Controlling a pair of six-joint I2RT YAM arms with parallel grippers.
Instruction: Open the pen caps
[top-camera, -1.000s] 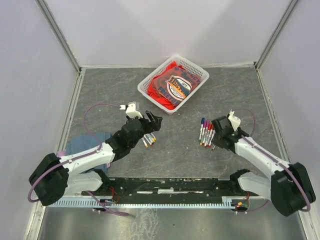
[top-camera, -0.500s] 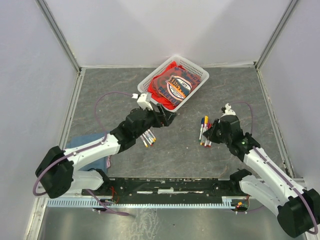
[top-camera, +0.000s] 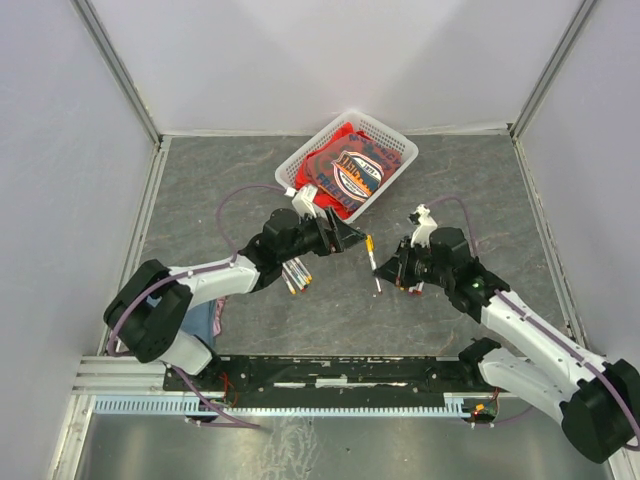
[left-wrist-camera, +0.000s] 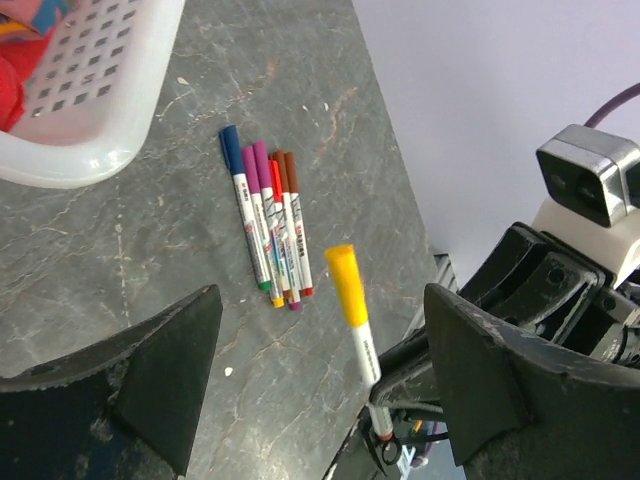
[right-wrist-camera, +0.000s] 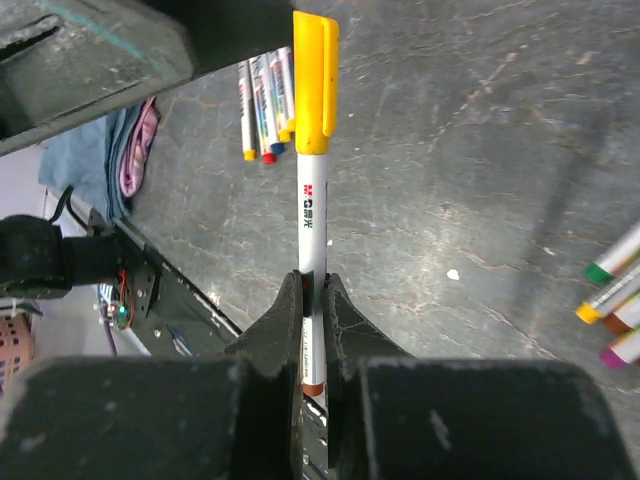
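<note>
My right gripper (right-wrist-camera: 313, 285) is shut on the lower barrel of a white pen (right-wrist-camera: 312, 220), held above the table with its yellow pen cap (right-wrist-camera: 314, 85) pointing away. In the top view that pen (top-camera: 374, 270) hangs between the two arms, right gripper (top-camera: 387, 273) beside it. My left gripper (left-wrist-camera: 318, 300) is open, its fingers wide either side of the yellow cap (left-wrist-camera: 345, 285) and not touching it. From above, the left gripper (top-camera: 352, 240) sits just left of the cap (top-camera: 369, 243). Capped pens (left-wrist-camera: 270, 225) lie on the table.
A white basket (top-camera: 292, 180) with red cloth stands at the back centre, its wall (left-wrist-camera: 90, 140) close to the left gripper. A second group of pens (top-camera: 297, 276) lies under the left arm. A blue cloth (top-camera: 205, 300) lies near the left base.
My right gripper has carried the yellow-capped pen left from the pen group toward the middle. My left arm has reached right, bringing its open fingers up to the cap.
</note>
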